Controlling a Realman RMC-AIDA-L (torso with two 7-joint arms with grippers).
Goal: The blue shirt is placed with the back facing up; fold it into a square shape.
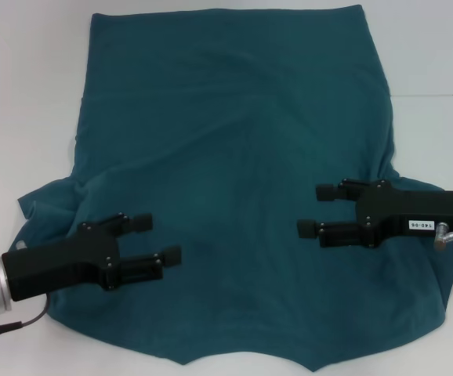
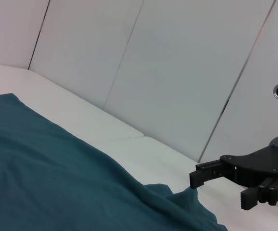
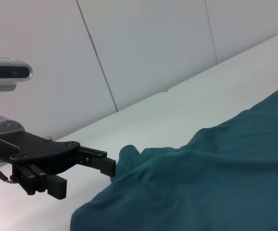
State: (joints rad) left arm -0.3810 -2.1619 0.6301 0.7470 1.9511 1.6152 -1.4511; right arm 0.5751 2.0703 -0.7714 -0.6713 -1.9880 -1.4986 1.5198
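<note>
A: From the head view, where does the blue shirt (image 1: 234, 180) lie?

B: Spread flat over the white table (image 1: 23, 94), plain side up, filling most of the frame. Its far hem runs straight across the top; the near edge is ragged, with two points dipping to the bottom of the picture. A sleeve bunches out on the robot's left, near the left arm.

A: And the grippers?

B: Both hover over the near half of the cloth, fingers pointing inward at each other, well apart. The left gripper (image 1: 157, 239) has its jaws spread and holds nothing. The right gripper (image 1: 320, 210) is likewise released, jaws parted, empty.

A: Do the wrist cameras add anything?

B: Yes, height. The left wrist view shows the right gripper (image 2: 221, 186) from the side, lifted just above the shirt (image 2: 57, 183), one finger close over a raised fold at the cloth's edge; I cannot tell whether it touches. The right wrist view shows the left gripper (image 3: 83, 175) the same way, its upper finger right at the bunched sleeve. Neither wrist view shows its own arm's fingers.

A: Room around the edges?

B: Bare table shows on both sides of the shirt and beyond the far hem. The wrist views show pale wall panels (image 2: 177, 72) rising behind the table.
</note>
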